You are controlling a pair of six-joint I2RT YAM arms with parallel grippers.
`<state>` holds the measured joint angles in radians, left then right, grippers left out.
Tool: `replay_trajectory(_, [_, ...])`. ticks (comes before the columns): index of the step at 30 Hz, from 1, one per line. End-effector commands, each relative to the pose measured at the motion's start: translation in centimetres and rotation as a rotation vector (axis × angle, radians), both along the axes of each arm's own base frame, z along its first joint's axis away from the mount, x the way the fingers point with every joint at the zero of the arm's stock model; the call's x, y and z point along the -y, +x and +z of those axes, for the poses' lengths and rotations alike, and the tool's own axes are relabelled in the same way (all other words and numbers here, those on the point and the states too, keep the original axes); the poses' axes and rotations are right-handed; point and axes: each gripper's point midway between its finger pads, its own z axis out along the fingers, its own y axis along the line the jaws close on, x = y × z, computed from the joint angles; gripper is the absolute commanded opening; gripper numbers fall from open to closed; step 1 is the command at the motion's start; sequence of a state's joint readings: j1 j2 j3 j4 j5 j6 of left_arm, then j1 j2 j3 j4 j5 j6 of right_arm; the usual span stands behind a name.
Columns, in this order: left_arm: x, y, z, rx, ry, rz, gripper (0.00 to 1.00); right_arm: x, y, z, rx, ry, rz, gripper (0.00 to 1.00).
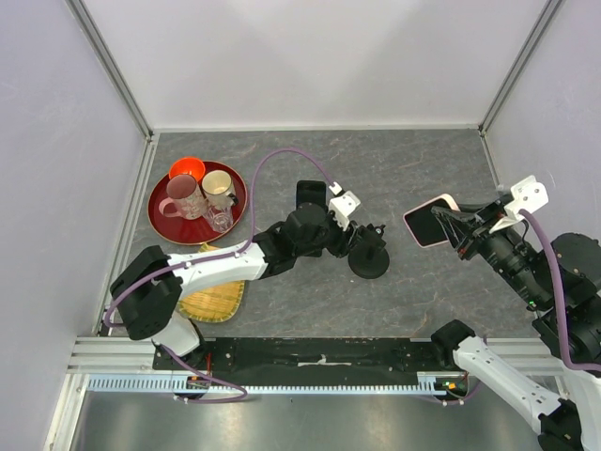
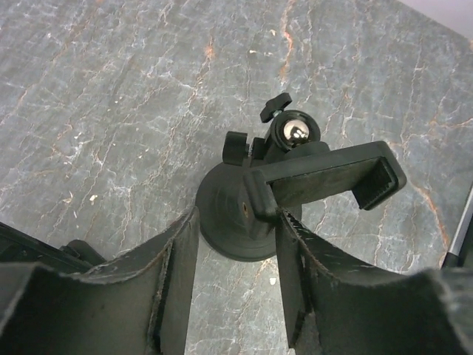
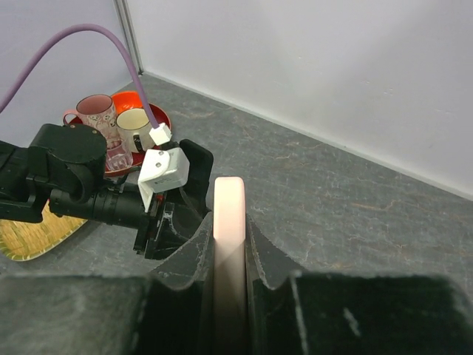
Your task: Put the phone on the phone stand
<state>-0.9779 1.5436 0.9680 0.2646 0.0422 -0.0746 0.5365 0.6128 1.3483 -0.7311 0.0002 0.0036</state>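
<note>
1. Found phone [image 3: 229,214] clamped edge-up between fingers of right hand [image 3: 229,248], raised off worktop [image 2: 111,111], well right of phone stand [image 1: 369,256].
2. Judged long axis in line with those fingers, free end aimed at stand, presumably for sliding into the cradle.
3. Noted left hand [image 2: 238,229] spread apart at cradle end, likely steadying it; cannot confirm contact.

From the right wrist, the pink-cased smartphone [image 3: 229,200] shows only its thin edge, its lower part buried between the fingers of the black right claw [image 3: 229,233]. Overhead, the left arm [image 1: 216,268] covers part of the woven yellow mat [image 1: 214,306].
</note>
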Motion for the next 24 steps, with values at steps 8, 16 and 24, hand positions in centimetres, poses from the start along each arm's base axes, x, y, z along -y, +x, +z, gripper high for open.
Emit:
replay_trajectory(8, [1.2,1.0,3.3,0.083,-0.078,0.022,0.47,-0.9,-0.2,1.3,0.085,-0.008,0.057,0.0])
replay_trajectory(16, [0.7,1.2,4.9,0.112,-0.084,0.036,0.47,-0.9,-0.5,1.3,0.098,-0.012,0.073,0.0])
replay_trajectory(24, [0.6,1.4,4.7,0.13,-0.045,0.021,0.44,-1.2,-0.5,0.8,0.091,-0.024,0.086,0.0])
